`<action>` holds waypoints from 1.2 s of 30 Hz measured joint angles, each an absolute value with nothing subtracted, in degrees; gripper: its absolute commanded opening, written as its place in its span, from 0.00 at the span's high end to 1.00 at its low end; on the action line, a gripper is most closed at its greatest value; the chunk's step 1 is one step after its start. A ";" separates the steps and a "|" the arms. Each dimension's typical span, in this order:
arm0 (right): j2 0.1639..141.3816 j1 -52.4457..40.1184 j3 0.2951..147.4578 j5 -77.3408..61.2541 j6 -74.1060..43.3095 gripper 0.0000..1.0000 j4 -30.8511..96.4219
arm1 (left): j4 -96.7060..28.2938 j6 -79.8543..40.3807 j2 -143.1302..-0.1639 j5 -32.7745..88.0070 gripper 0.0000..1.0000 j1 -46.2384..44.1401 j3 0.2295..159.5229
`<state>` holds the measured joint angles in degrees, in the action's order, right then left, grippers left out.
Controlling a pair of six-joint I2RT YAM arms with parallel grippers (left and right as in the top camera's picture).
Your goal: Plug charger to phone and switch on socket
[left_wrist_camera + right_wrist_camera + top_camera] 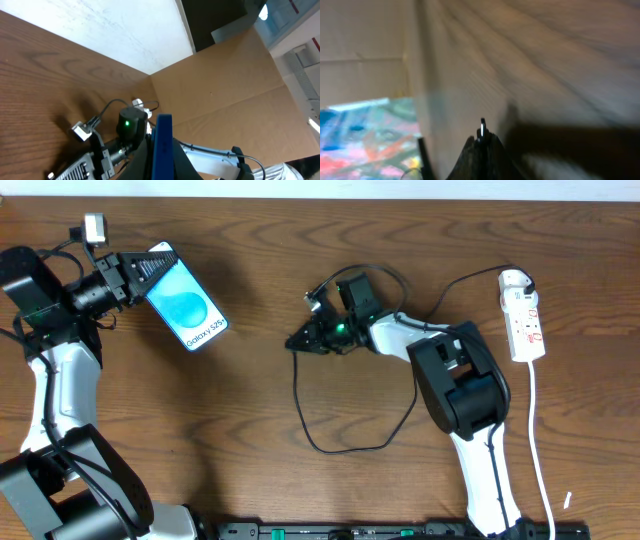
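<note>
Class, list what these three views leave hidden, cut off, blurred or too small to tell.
- Overhead: the switch state on the socket; too small.
- Overhead: the port of the phone; too small.
- Left wrist: the phone's screen; it shows edge-on, and the frame cuts off its lower end.
- Right wrist: the charger tip in the right pincer; blurred, and the pincer hides the cable behind it.

White arm links (48, 395), black joints (462, 385)

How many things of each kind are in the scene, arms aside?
phone: 1
black charger cable: 1
white power strip: 1
Total: 3
</note>
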<state>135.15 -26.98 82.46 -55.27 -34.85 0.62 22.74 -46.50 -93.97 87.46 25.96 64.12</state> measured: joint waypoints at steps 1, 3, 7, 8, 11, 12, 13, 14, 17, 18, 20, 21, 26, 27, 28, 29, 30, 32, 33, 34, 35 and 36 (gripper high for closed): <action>135.09 -26.52 83.05 -54.30 -33.45 0.99 2.83 | 22.72 -46.50 -93.97 87.59 0.93 25.96 64.12; 135.02 -25.78 84.51 -53.54 -31.51 0.99 6.66 | 22.72 -46.48 -93.97 87.77 0.93 25.96 64.12; 134.89 -24.69 89.45 -48.84 -26.76 0.99 17.67 | 22.72 -46.39 -93.97 88.03 0.93 25.96 64.12; 134.82 -24.60 90.72 -47.18 -25.87 0.99 20.56 | 22.74 -46.28 -93.97 88.03 0.92 25.93 64.12; 134.69 -24.58 96.60 -38.63 -22.59 0.99 32.91 | 22.74 -46.19 -93.97 88.05 0.93 25.93 64.12; 134.65 -24.62 98.32 -35.92 -21.93 0.99 36.25 | 22.72 -46.04 -93.97 88.05 0.93 25.93 64.12; 134.58 -24.71 99.66 -33.15 -21.47 0.99 38.74 | 22.74 -45.98 -93.97 88.05 0.93 25.93 64.12; 134.50 -24.77 101.25 -29.41 -20.95 0.99 42.00 | 22.74 -45.82 -93.97 88.05 0.92 25.93 64.12; 134.28 -25.02 103.50 -22.46 -20.21 0.99 46.74 | 22.74 -45.28 -93.97 88.05 0.93 25.93 64.12; 134.17 -25.10 103.81 -20.82 -20.08 0.95 47.64 | 22.74 -45.17 -93.97 88.07 0.93 25.96 64.12; 133.99 -25.39 104.16 -18.17 -19.99 0.36 49.04 | 22.74 -44.93 -93.97 88.05 0.93 25.96 64.12; 133.91 -25.45 104.31 -17.82 -19.73 0.02 49.58 | 22.74 -44.77 -93.97 88.07 0.93 25.93 64.12; 132.62 -26.13 104.92 -14.55 -19.16 0.01 50.30 | 22.74 -44.51 -93.97 88.07 0.92 25.93 64.12; 132.53 -26.17 105.01 -14.09 -19.00 0.01 50.26 | 22.74 -44.51 -93.97 88.07 0.93 25.93 64.12; 132.51 -26.17 105.01 -13.91 -18.87 0.01 50.28 | 22.74 -44.51 -93.97 88.09 0.92 25.93 64.12; 132.49 -26.17 105.01 -13.98 -18.83 0.01 50.28 | 22.74 -44.51 -93.97 88.09 0.92 25.96 64.12; 132.49 -26.17 105.01 -14.22 -18.79 0.01 50.33 | 22.74 -44.51 -93.97 88.16 0.93 25.96 64.12; 132.49 -26.17 105.01 -14.76 -18.76 0.09 50.54 | 22.74 -44.51 -93.97 88.20 0.93 25.96 64.12; 132.49 -26.09 105.01 -15.27 -18.52 0.22 50.72 | 22.74 -44.51 -93.97 88.20 0.93 25.93 64.12; 132.49 -26.02 104.99 -15.66 -18.55 0.25 51.00 | 22.74 -44.51 -93.97 88.20 0.92 25.96 64.12; 132.49 -25.93 104.97 -15.99 -18.81 0.23 51.37 | 22.74 -44.51 -93.97 88.23 0.92 25.96 64.12; 132.62 -25.93 104.88 -16.45 -18.94 0.20 51.88 | 22.74 -44.51 -93.97 88.20 0.93 25.96 64.12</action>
